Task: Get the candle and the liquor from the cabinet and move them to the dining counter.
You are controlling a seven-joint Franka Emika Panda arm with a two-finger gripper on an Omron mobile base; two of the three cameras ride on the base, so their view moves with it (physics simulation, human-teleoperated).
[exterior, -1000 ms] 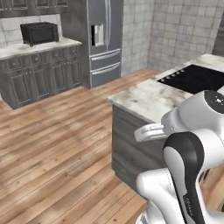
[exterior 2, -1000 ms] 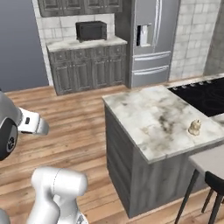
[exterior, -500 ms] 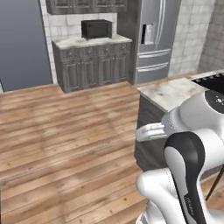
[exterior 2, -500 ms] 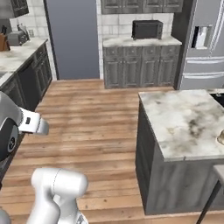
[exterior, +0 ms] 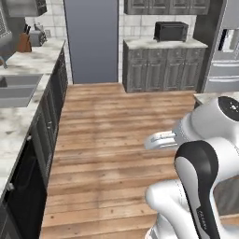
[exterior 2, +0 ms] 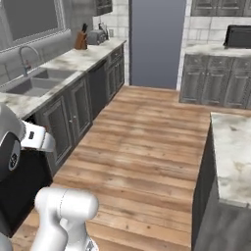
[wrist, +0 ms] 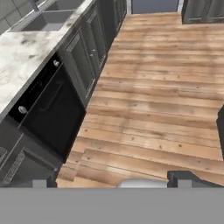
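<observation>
dining counter is seen at the right edge of the right base view, its white-grey veined marble top running lengthwise from near to far over a dark grey base; a corner of it is glimpsed at the right of the left base view behind the arm. wall cabinets in dark grey with raised panels are seen at the far wall, above a black microwave on a marble worktop. no writing or label can be read anywhere. the gripper is seen in the hand view, its two dark fingertips spread wide with nothing between them, hanging over the wooden floor. at the left, a marble worktop with a sink, a knife block and a black oven door is shown.
</observation>
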